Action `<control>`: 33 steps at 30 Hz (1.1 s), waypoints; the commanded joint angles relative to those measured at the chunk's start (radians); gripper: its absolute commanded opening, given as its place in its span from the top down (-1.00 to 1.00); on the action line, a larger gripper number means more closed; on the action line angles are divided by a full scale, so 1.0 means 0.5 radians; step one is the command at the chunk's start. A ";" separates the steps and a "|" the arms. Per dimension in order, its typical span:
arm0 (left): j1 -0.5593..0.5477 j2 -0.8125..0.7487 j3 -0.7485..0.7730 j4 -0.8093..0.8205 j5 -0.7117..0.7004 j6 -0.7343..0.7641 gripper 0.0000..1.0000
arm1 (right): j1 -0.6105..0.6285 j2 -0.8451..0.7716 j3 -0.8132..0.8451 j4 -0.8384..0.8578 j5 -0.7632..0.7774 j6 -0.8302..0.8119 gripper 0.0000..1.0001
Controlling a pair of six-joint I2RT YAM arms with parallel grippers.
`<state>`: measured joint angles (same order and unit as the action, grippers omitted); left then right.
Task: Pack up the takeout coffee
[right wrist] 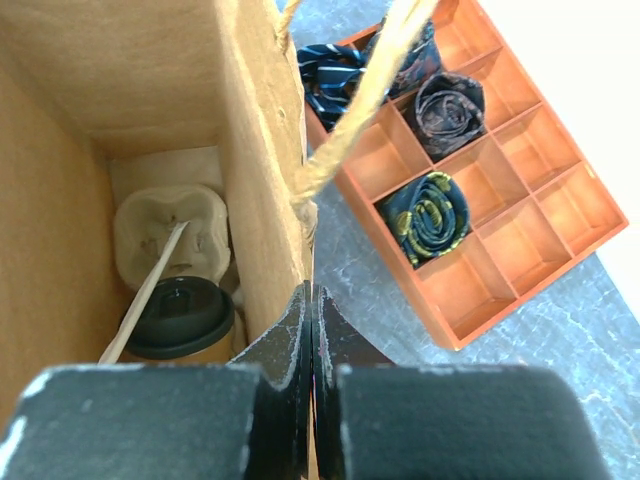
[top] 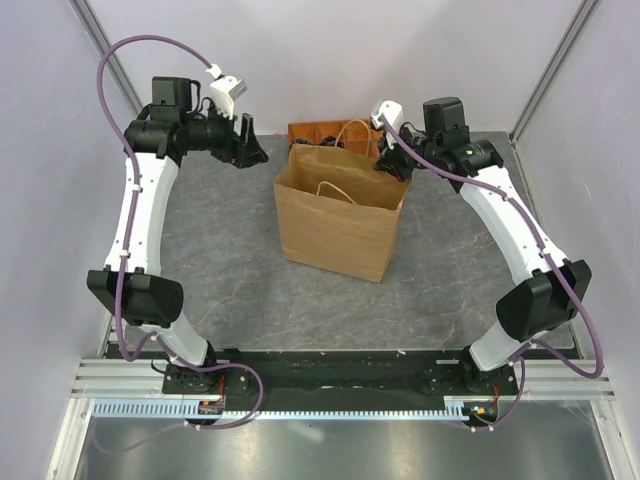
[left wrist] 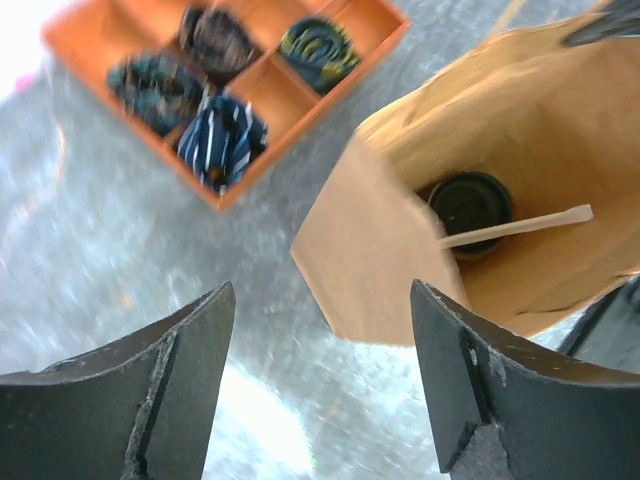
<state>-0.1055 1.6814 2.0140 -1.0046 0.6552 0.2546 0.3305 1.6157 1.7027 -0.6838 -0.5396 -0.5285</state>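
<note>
- Takeout coffee (right wrist: 180, 315) stands inside the paper bag (top: 335, 235), up against a pale moulded cup carrier (right wrist: 165, 235); a paper bag handle hangs over its black lid.
- Left fingers (left wrist: 150, 400) are spread wide and empty, above the worktop (top: 220, 260) left of the bag.
- Right fingers (right wrist: 285, 350) are pressed together, pinching the bag's rim.

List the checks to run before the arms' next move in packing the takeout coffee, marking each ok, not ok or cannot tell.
1. The takeout coffee sits inside the paper bag: ok.
2. Its lid is on, cup upright: ok.
3. The left gripper is open, empty, outside the bag: ok.
4. The right gripper is shut on the bag's rim: ok.
5. Cup seated in the cup carrier: cannot tell.
</note>
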 commanded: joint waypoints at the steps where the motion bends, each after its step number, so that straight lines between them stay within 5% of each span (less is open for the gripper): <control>1: 0.119 -0.025 -0.119 0.033 -0.012 -0.261 -0.61 | -0.011 0.030 0.101 0.140 0.033 -0.038 0.97; 6: 0.183 -0.095 -0.279 0.095 -0.062 -0.255 -0.64 | -0.014 0.005 0.117 0.168 0.018 -0.026 0.63; 8: 0.205 -0.123 -0.346 0.122 -0.062 -0.264 -0.99 | -0.014 -0.007 0.135 0.165 0.015 -0.002 0.46; 12: 0.266 -0.132 -0.396 0.150 -0.086 -0.298 -0.99 | -0.011 -0.071 0.156 0.159 0.027 0.063 -0.21; 18: 0.376 -0.022 -0.340 0.150 -0.083 -0.389 -0.99 | -0.017 -0.185 0.257 0.156 0.177 0.262 -0.75; 27: 0.597 0.239 -0.083 0.110 -0.016 -0.479 -0.99 | -0.167 -0.240 0.466 0.156 0.386 0.615 -0.96; 33: 0.754 0.500 0.135 0.018 -0.037 -0.482 -0.99 | -0.725 -0.148 0.353 0.153 0.245 0.903 -0.96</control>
<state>0.2283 1.8744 2.0006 -0.9691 0.6308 0.0479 0.1318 1.5059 1.9079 -0.6132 -0.3992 -0.2153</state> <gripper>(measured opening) 0.994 0.979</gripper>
